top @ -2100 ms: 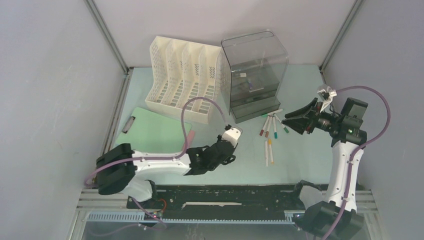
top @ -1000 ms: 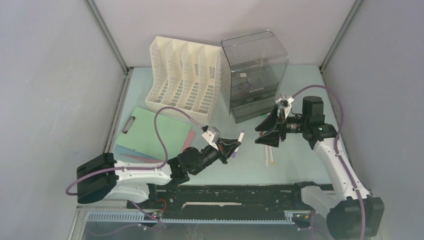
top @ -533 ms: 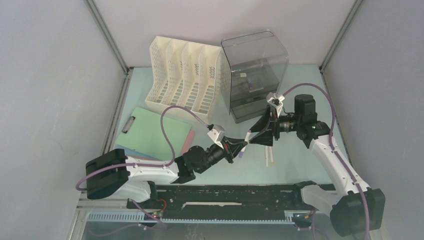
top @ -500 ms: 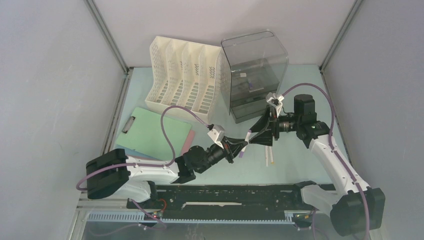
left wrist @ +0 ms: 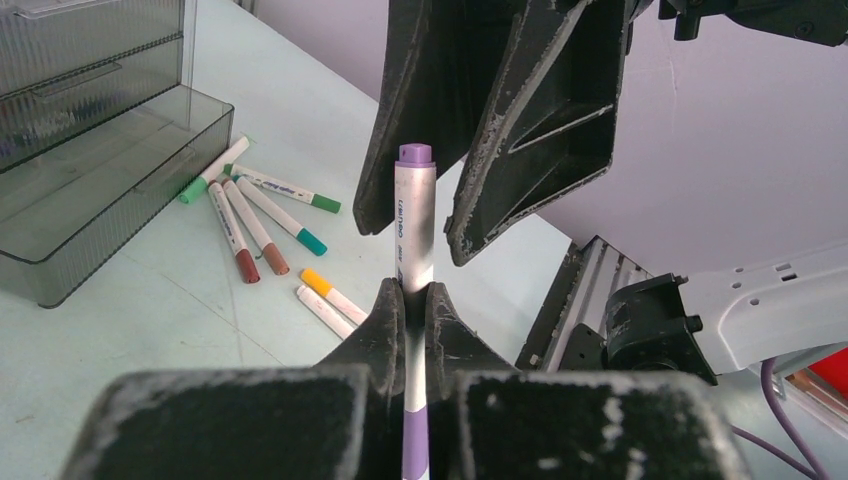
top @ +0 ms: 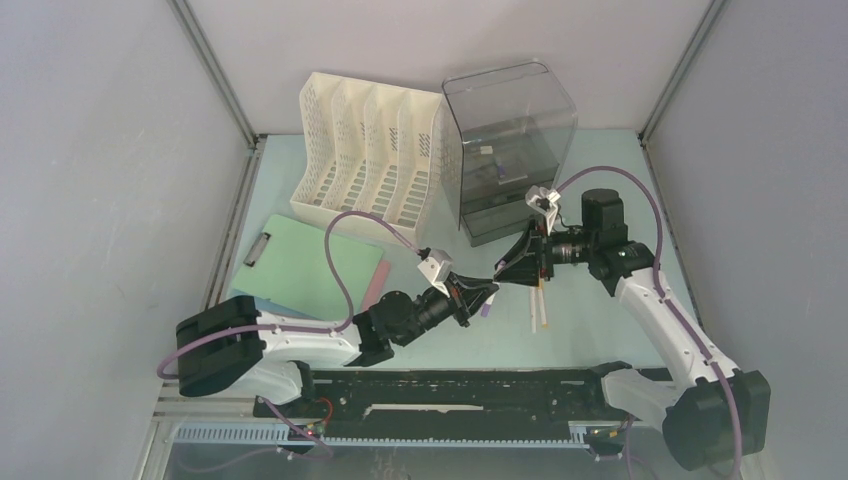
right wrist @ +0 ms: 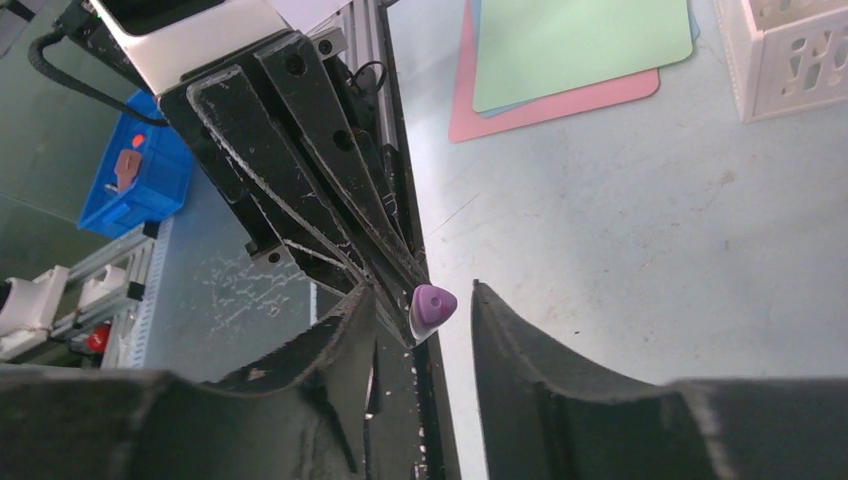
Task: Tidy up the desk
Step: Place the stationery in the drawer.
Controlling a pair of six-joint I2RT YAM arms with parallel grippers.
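**Left claw.** The left claw is clenched on a white marker with a purple cap. It grips the barrel near the middle. The capped end sticks out on one side of the fingertips, and the purple lower end sticks out on the other.

**Right claw.** The right claw faces the left claw tip to tip. Its 2 fingers flank the marker's capped end. In the right wrist view the cap sits close against 1 finger, and a clear gap remains to the other. The right claw is released and not clamped on the marker.

**Counter.** The counter lies below both claws, and neither claw touches it. The held marker is clear of its surface.

**Other items.**
- Loose markers lie on the counter beneath and just behind the right claw.
- A smoked-grey drawer unit stands beyond the loose markers.
- A white file rack stands on the far side of the left claw.
- A green clipboard lies on the counter beside the left arm.
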